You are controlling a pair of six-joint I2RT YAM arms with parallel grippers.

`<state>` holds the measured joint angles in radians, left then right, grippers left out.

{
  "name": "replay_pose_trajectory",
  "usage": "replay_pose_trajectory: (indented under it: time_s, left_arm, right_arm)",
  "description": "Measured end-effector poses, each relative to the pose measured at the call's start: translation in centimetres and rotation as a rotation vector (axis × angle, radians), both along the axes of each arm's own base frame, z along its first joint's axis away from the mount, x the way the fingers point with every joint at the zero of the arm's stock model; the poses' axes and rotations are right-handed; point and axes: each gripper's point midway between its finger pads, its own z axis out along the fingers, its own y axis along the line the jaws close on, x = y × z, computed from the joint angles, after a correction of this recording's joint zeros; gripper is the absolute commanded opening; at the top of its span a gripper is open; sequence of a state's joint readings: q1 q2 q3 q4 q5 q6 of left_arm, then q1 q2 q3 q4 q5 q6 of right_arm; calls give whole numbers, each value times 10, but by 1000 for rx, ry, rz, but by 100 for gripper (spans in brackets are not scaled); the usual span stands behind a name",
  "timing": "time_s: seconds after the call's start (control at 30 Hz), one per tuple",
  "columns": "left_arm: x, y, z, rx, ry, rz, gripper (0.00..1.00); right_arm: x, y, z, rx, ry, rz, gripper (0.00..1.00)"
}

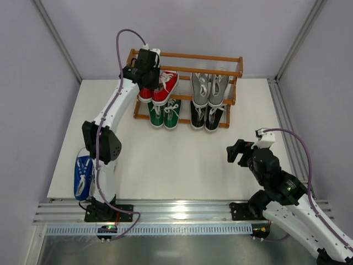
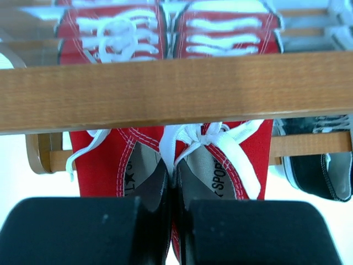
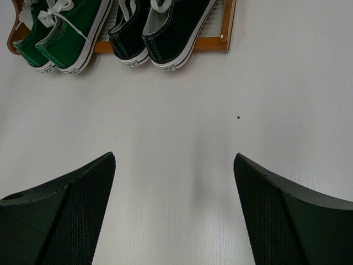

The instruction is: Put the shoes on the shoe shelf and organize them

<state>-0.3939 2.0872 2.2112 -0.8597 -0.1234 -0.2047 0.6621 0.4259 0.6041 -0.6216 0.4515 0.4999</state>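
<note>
Your left gripper (image 2: 172, 212) pinched the adjoining heel collars of the red canvas sneakers (image 2: 99, 165) at the left of the orange-brown wooden shoe shelf's (image 1: 187, 56) middle tier. Your right gripper (image 3: 174, 160) hung spread wide above the white table (image 3: 182, 99).

The shelf (image 1: 220, 57) stands at the far edge of the table (image 1: 182, 160), about at the centre; on its lowest tier the lower left pair (image 1: 164, 114) and the lower right pair (image 1: 207, 117) sit side by side, heels toward the arms; one tier up and behind them rest the upper left pair (image 1: 165, 87) and the upper right pair (image 1: 209, 88); the left gripper (image 2: 172, 221) sits at the heels of the upper left pair, the shoes' adjoining walls between its fingers; a loose pair (image 1: 83, 176) lies on the table's near left, beside the left arm; the right gripper (image 3: 174, 159) hangs over the near right, before the shelf.
</note>
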Motion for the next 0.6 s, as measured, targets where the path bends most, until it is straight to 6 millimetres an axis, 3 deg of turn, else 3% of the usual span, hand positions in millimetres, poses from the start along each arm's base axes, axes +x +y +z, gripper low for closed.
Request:
replay_pose_trajectory:
  time_s: [0.17,0.6]
  left_arm:
    - [7,-2,7,-25,-56,8,0]
    - [20,-1,-1,-38,-153,26,0]
  right_arm:
    - [0,0,0,0,0,0,88]
    - [1,0,-2,-9,10,-2,88]
